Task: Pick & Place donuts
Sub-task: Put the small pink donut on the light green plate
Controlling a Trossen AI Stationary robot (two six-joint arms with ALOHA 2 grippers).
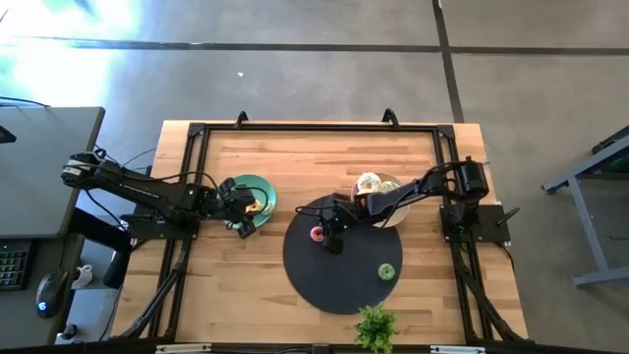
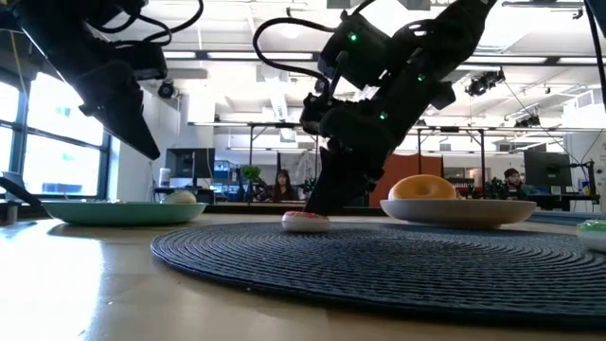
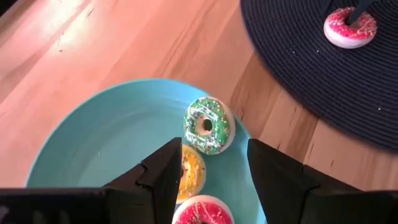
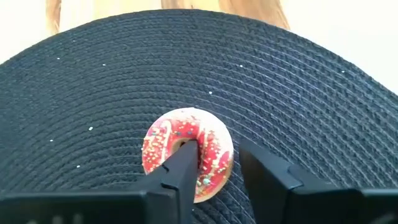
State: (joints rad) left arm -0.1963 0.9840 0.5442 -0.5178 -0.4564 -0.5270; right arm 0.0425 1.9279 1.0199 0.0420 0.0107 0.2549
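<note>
A red-frosted donut [image 4: 186, 152] lies flat on the black woven mat [image 4: 93, 93]; the high view shows this donut [image 1: 316, 234] on the mat's left part. My right gripper [image 4: 214, 171] is open and down at it, one finger in the hole and one outside the ring. My left gripper [image 3: 211, 171] is open and hovers above the teal plate [image 3: 106, 143], touching nothing. On that plate lie a green donut [image 3: 208, 127], an orange one [image 3: 189, 174] and a red one [image 3: 202, 211]. Another green donut [image 1: 386, 270] lies on the mat's right part. My right gripper comes from above, slanting in from the table's right. One fingertip [image 4: 183, 165] stands in the red-frosted donut's hole and the other [image 4: 258, 168] just outside the ring's rim [image 4: 229, 155]. Whether they press on the ring I cannot tell. The donut lies flat on the mat.
A white plate [image 2: 459, 212] with an orange donut [image 2: 423, 187] sits at the mat's far right edge, under my right arm. A small green plant [image 1: 375, 326] stands at the table's near edge. A black frame [image 1: 314, 126] borders the wooden top. People sit in the room beyond.
</note>
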